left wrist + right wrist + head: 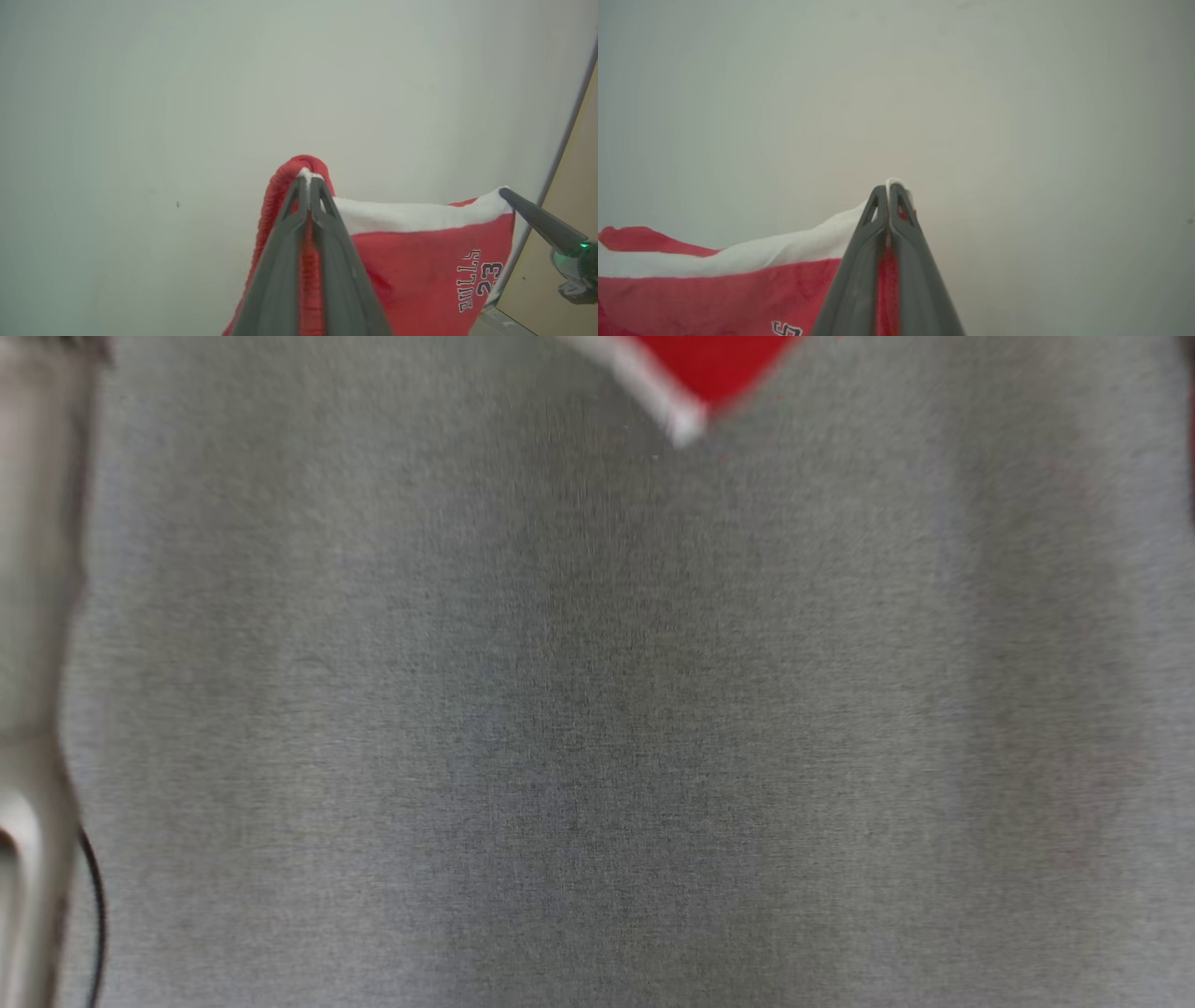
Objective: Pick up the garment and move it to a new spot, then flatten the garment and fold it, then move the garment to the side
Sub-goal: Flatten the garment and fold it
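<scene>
Both the left gripper and right gripper clamp corners of the garment. Held apart, they stretch its white edge taut, likely for flattening.

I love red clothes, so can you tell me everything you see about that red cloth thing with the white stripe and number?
The red garment looks like soft, fuzzy cloth with a broad white band along one edge and dark lettering reading BULLS 23. It is held spread between both grippers: the left gripper pinches one banded corner, the right gripper the other.
</scene>
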{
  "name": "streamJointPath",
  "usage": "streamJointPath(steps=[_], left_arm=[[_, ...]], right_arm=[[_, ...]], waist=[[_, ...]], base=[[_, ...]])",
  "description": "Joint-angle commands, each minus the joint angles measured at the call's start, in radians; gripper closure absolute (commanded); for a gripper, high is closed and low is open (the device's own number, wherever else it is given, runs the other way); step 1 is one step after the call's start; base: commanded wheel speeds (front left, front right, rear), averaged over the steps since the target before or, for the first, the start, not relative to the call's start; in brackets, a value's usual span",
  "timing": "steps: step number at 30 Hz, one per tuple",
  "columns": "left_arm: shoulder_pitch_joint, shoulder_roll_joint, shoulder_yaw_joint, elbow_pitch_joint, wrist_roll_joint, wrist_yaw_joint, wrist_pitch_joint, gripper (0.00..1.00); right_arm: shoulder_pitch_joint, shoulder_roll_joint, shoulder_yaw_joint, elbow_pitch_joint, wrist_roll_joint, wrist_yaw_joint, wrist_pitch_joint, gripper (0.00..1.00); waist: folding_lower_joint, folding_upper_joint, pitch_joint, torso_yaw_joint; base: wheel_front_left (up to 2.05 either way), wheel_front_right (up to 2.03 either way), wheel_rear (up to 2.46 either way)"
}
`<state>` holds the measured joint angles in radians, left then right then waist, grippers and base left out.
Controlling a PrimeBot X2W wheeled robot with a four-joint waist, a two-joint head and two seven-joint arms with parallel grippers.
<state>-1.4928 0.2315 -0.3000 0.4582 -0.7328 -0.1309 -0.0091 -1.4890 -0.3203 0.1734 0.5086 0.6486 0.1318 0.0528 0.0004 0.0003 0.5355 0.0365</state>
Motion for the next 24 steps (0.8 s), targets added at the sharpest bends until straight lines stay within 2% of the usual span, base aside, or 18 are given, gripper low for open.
streamJointPath(steps=[1, 5, 11, 18, 24], left_arm=[[-0.036, 0.002, -0.003, 0.016, -0.008, 0.001, 0.001, 1.0], [-0.201, 0.005, -0.011, 0.118, -0.033, 0.002, -0.008, 1.0], [-0.376, 0.006, -0.052, 0.238, -0.047, 0.001, -0.025, 1.0], [-0.459, 0.02, -0.123, 0.339, -0.072, 0.001, -0.051, 1.0], [-0.427, 0.035, -0.196, 0.364, -0.115, 0.001, -0.074, 1.0]], right_arm=[[-0.035, 0.001, -0.007, 0.02, -0.011, -0.003, 0.005, 1.0], [-0.215, 0.009, -0.039, 0.147, -0.049, -0.003, -0.002, 1.0], [-0.375, 0.03, -0.023, 0.271, -0.091, -0.003, -0.031, 1.0], [-0.443, 0.045, 0.018, 0.362, -0.081, -0.003, -0.066, 1.0], [-0.422, 0.041, 0.068, 0.389, -0.044, -0.003, -0.092, 1.0]], waist=[[-0.0004, -0.0003, 0.098, 0.003], [-0.0004, -0.0003, 0.124, -0.008], [-0.0004, -0.0003, 0.153, -0.035], [-0.0004, -0.0003, 0.186, -0.061], [-0.0004, -0.0003, 0.191, -0.077]], base=[[0.0, 0.0, 0.0], [0.0, 0.0, 0.0], [0.0, 0.0, 0.0], [0.0, 0.0, 0.0], [0.0, 0.0, 0.0]])
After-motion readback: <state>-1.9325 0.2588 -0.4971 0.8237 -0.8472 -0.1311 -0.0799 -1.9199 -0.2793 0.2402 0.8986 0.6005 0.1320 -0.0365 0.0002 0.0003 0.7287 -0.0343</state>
